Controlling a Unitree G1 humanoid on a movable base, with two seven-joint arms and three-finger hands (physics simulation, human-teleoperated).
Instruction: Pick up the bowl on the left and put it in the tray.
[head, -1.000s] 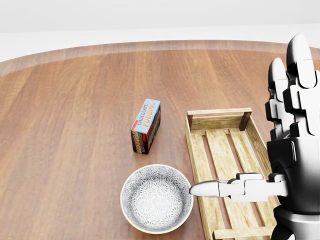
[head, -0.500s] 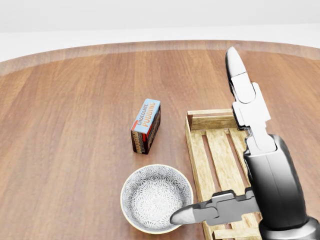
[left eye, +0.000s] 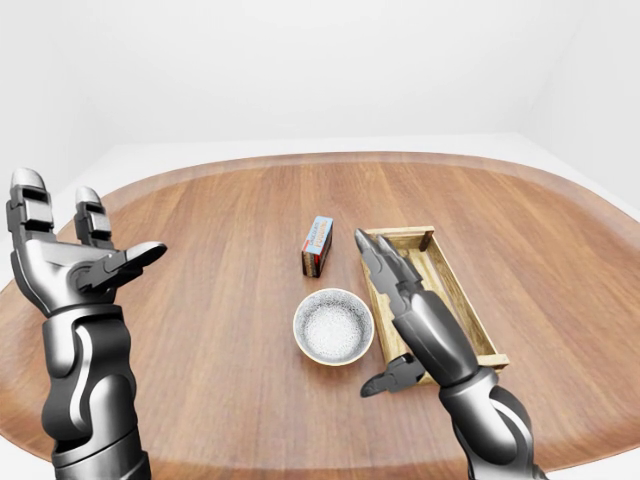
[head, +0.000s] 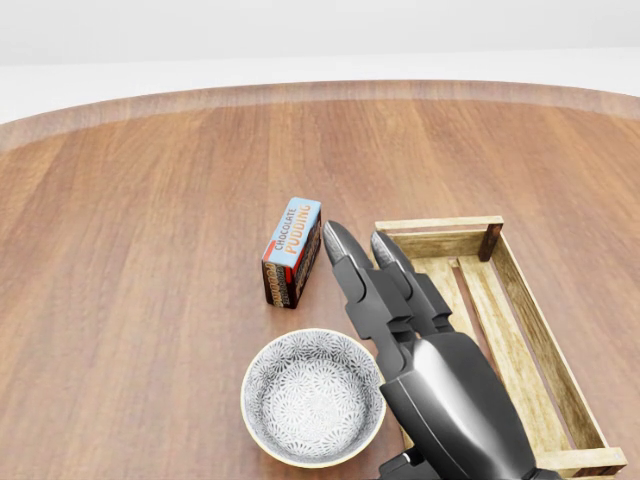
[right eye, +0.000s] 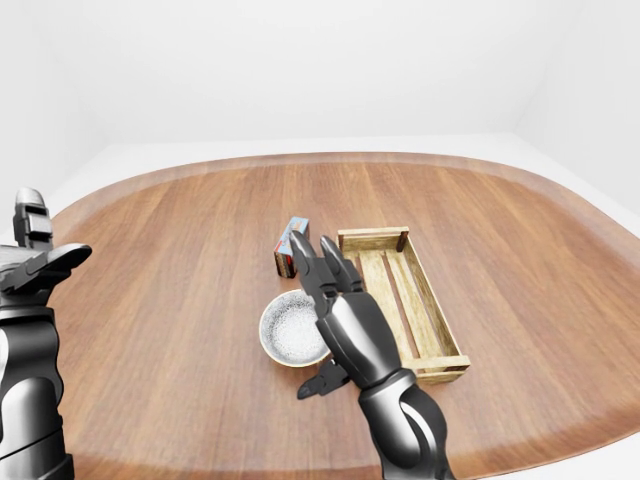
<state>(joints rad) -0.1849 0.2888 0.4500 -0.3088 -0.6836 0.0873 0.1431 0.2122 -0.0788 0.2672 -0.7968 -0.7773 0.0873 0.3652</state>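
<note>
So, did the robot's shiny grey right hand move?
Yes. Against the slatted wooden tray in the head view, the right hand swung left from the picture's right edge, now over the tray's left rail.

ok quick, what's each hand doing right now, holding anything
left hand: open, raised, holding nothing
right hand: open, fingers extended just right of the bowl, holding nothing

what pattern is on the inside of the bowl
A fine grey-and-white floral print on the bowl, with a cream rim; clearest in the head view.
</note>
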